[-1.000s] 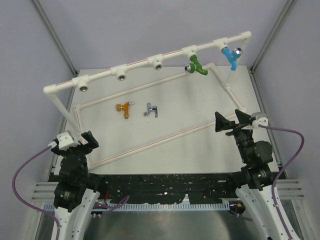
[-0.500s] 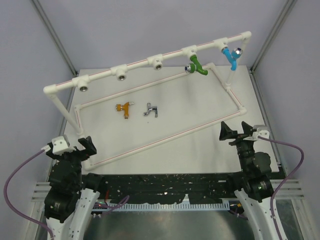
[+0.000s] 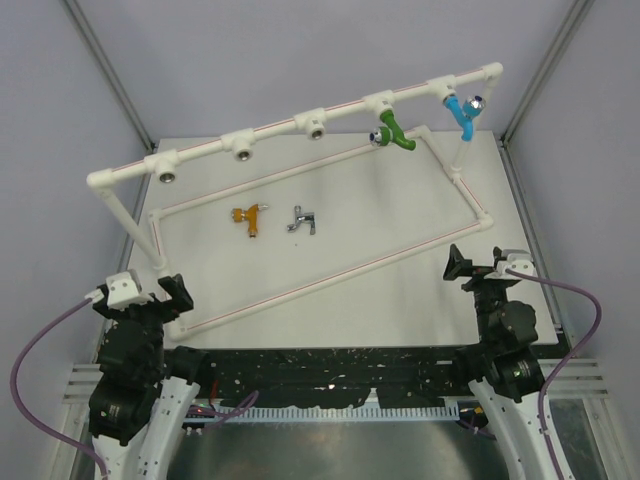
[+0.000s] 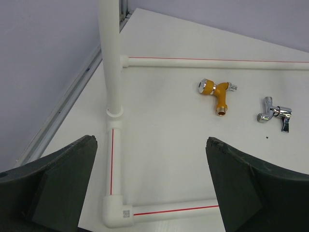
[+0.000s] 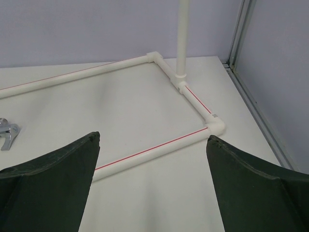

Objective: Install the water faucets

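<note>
The left gripper (image 4: pixel 150 142) and right gripper (image 5: pixel 153 137) both gape empty, the orange-gold faucet (image 3: pixel 247 216) and shiny silver faucet (image 3: pixel 302 220) lie side by side on the white table (image 3: pixel 400 290), and the green faucet (image 3: pixel 393 131) and blue faucet (image 3: pixel 461 113) hang, seemingly seated, from the white pipe frame (image 3: pixel 270 128).

The silver faucet (image 5: pixel 7 132) is cropped at the left edge.

The top camera looked down from above and behind the arm bases, taking in the whole desk (image 3: pixel 400 210) and white pipe frame (image 3: pixel 312 120). The left wrist camera sat low, facing the frame's near-left corner, and shared the orange-gold faucet (image 3: pixel 248 217) and silver faucet (image 3: pixel 303 220) with the top view. The right wrist camera faced the frame's right corner, with the silver faucet at its left edge.
</note>
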